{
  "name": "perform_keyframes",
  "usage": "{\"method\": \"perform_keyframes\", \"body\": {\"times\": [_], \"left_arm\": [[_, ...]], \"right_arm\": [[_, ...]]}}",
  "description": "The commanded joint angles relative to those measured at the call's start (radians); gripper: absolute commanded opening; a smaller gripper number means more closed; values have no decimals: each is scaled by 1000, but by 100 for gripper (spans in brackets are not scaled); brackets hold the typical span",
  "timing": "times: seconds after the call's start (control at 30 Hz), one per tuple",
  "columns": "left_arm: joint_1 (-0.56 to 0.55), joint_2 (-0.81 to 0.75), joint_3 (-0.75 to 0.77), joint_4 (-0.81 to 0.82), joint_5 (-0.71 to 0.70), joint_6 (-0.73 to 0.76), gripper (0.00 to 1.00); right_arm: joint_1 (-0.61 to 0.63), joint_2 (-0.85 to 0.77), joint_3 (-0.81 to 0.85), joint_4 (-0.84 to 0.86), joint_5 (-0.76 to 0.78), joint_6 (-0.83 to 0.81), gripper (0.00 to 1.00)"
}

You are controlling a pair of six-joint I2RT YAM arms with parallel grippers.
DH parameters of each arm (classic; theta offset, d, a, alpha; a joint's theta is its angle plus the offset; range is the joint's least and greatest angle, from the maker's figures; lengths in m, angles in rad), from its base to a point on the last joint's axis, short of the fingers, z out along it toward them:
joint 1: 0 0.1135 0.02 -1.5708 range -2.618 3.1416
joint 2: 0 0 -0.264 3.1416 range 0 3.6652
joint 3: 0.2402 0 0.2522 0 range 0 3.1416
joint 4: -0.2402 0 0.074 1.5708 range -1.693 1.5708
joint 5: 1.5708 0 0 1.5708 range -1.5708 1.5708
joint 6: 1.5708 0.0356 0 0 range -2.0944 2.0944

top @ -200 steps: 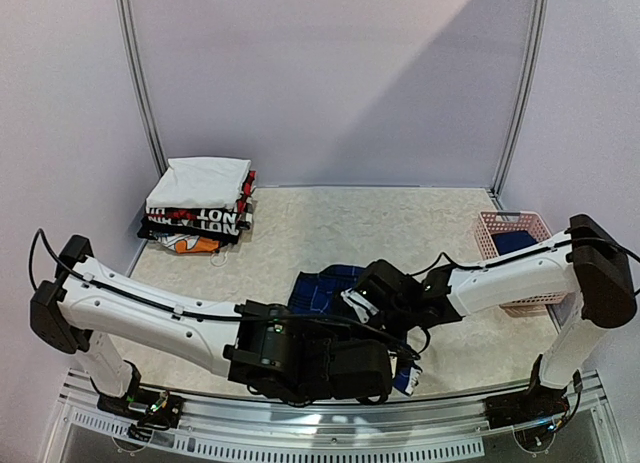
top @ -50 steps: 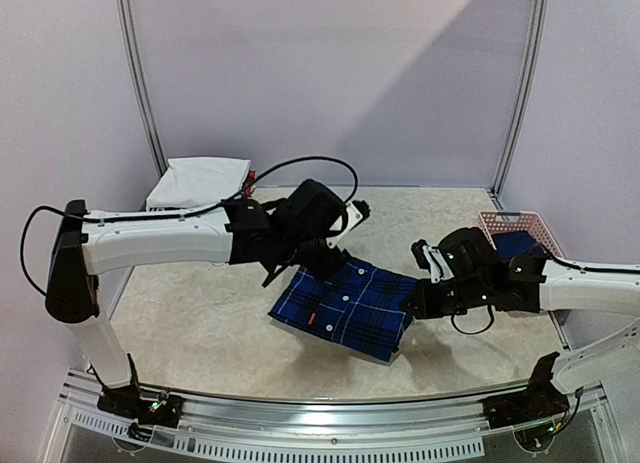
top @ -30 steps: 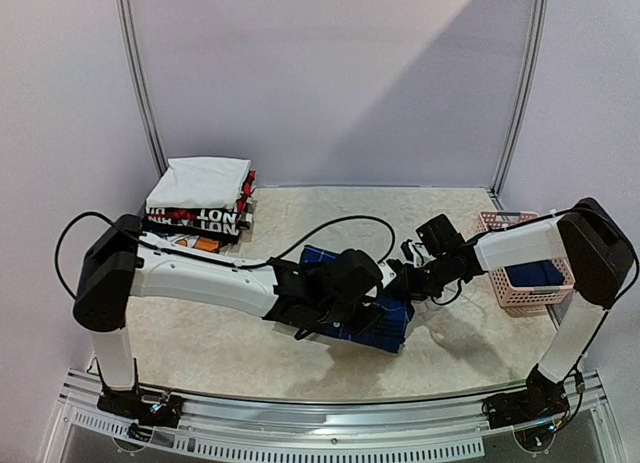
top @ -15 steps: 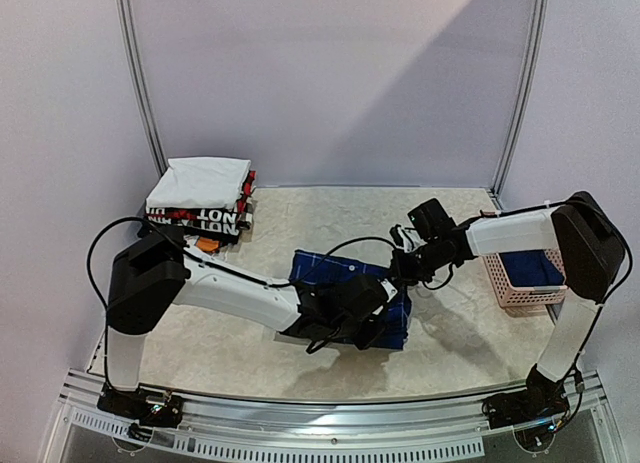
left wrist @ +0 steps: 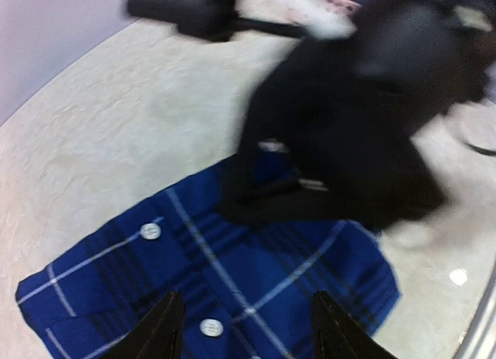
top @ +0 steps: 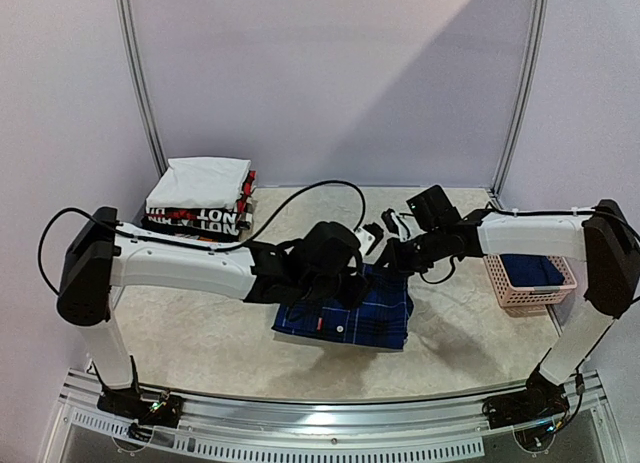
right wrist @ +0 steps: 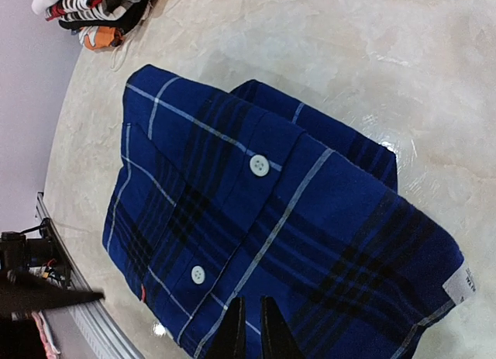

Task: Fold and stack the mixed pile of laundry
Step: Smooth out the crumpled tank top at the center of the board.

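The dark-blue plaid shirt [top: 345, 311] lies folded in a rough rectangle on the table, buttons up. It also shows in the left wrist view [left wrist: 232, 289] and the right wrist view [right wrist: 279, 235]. My left gripper [top: 352, 268] hovers open and empty over the shirt's far edge [left wrist: 248, 336]. My right gripper [top: 385, 255] is shut and empty just above the shirt's far right part [right wrist: 249, 332], close beside the left one. A blue garment [top: 530, 271] lies in the pink basket; no print shows on it.
The pink lattice basket [top: 500, 283] stands at the right edge. A stack of folded white and black red-lettered garments [top: 200, 198] sits at the back left, also in the right wrist view [right wrist: 93, 10]. The right arm's black wrist [left wrist: 349, 142] is close ahead of my left gripper.
My left arm has moved from the shirt's near side to over its far edge. The shirt now lies folded. The right gripper has risen and moved back to near the shirt's far right corner.
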Motion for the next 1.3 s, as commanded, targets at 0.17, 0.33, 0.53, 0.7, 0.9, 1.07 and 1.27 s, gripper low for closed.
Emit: {"method": "perform_keyframes", "body": {"times": [0.17,0.33,0.53,0.7,0.9,1.07,1.27], "left_arm": [[203,58,20,-83,119,18,51],[287,127,28,-67,190,21,49],[361,188,20,-30,243,17,46],[388,220,-4,-7,242,12,45],[390,206,-114,61,230,-35,44],[384,143,-184,79,223,-67,44],[358,5,-191,32,182,-48,47]], "right_arm": [[4,-6,-52,42,41,32,9],[-25,37,-44,42,56,18,9],[-70,92,-41,60,39,-1,9],[-104,178,-8,65,30,-18,9],[-130,278,43,47,46,-38,8],[-134,311,133,-36,74,-58,8],[-83,227,208,-130,60,-88,9]]}}
